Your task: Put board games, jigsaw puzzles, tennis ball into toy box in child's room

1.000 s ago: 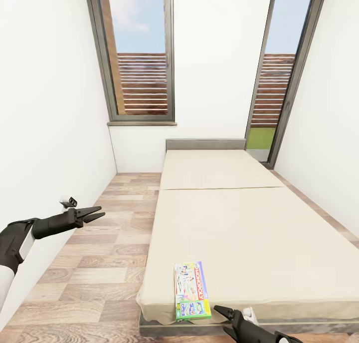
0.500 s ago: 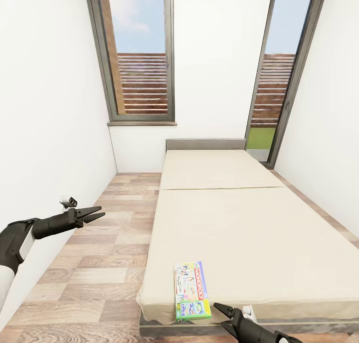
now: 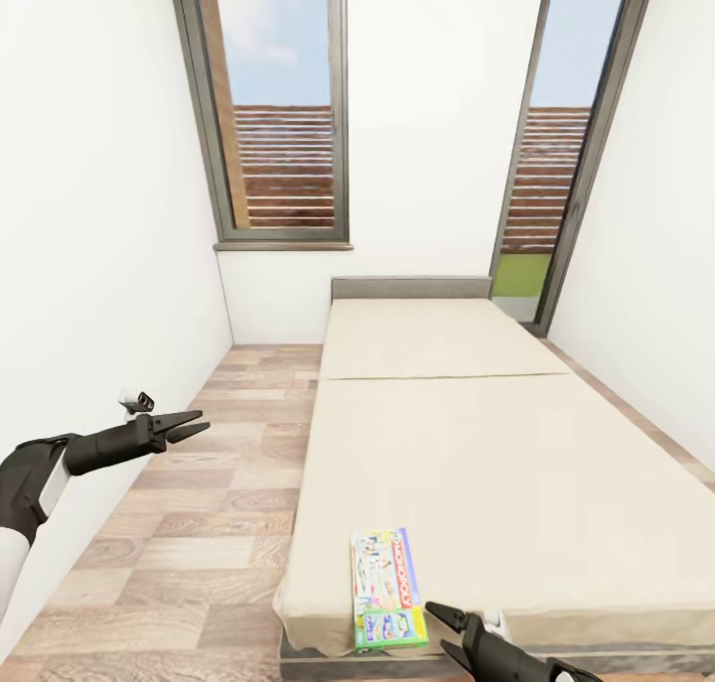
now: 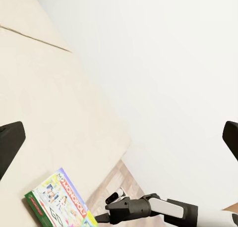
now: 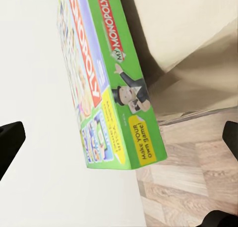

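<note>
**Q:** Layout, left to right?

**A:** Left gripper [image 3: 184, 427] hangs over the wood-plank floor [image 3: 189, 523] beside the white wall [image 3: 99, 265], fingers parted and holding nothing. The bed [image 3: 497, 444] takes up the centre and right. One board game [image 3: 386, 589] lies flat at the near left corner of the mattress, its green end overhanging the foot edge. The right gripper [image 3: 445, 634] sits just beside that end, jaws apart and empty; in the right wrist view the box [image 5: 106, 83] lies between the two fingertips [image 5: 10, 140] but is not yet pinched.

**Q:** What could go wrong?

**A:** Likely a push rather than a grasp. The box is thin and rests on a soft surface, so a finger meeting its end face could slide it up the mattress or tip it off the corner onto the floor. Closing on the overhanging end alone may let the far end droop and slip.

**Q:** Edges and free room?

**A:** The overhanging end gives a lower finger access from beneath. The floor strip between wall and bed is open for the left arm. The mattress beyond the box is bare up to the grey headboard [image 3: 411, 287]. The toy box and table are not before the cameras, so the robot must turn away from the bed to deliver.
</note>
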`<state>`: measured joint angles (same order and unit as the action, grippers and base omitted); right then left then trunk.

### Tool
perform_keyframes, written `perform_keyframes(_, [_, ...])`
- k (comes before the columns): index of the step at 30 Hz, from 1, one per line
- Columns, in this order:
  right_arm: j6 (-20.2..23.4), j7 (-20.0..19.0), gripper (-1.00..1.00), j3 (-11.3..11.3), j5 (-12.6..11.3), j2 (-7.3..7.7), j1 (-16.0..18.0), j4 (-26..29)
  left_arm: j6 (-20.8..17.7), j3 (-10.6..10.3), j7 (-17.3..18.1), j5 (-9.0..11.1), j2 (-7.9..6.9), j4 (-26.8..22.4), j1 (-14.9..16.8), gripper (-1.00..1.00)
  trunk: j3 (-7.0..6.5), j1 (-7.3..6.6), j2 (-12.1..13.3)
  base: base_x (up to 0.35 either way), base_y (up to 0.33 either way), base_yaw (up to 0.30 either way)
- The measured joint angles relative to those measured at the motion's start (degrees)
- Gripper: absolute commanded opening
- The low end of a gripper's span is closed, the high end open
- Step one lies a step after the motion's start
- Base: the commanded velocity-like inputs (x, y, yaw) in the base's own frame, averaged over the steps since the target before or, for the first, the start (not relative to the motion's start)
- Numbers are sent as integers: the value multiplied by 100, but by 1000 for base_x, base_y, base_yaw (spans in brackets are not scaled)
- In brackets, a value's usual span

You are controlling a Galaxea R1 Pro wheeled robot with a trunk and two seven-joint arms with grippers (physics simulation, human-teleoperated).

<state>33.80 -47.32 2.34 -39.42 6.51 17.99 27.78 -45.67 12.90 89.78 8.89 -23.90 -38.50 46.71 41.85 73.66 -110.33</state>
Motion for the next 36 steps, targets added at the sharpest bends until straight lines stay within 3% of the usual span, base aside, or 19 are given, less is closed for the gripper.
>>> perform_keyframes(36, [0,0,100,0,-8,0,0,0,2,2,0,1,0,0,-5,100,0,1,0,-17,40,0])
